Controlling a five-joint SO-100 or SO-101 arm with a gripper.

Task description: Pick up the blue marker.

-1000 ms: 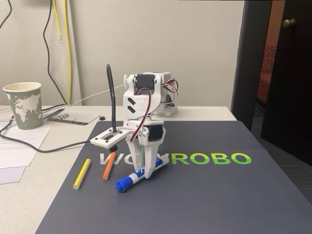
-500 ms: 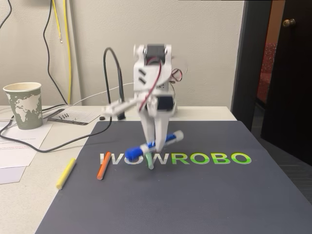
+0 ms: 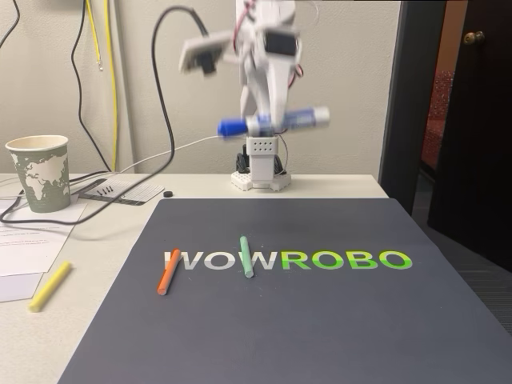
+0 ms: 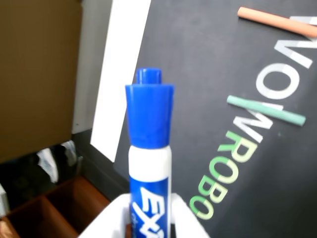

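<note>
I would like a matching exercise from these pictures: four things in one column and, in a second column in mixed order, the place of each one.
Things:
1. blue marker
2. green stick
3. yellow stick
4. paper cup

Places:
A. on the bare table, left of the dark mat in the fixed view
B. in the hand, high above the mat
C. standing near the table's left edge, by the cables
D. lying on the mat, across the printed letters

Pairs: 1-B, 2-D, 3-A, 4-C
</note>
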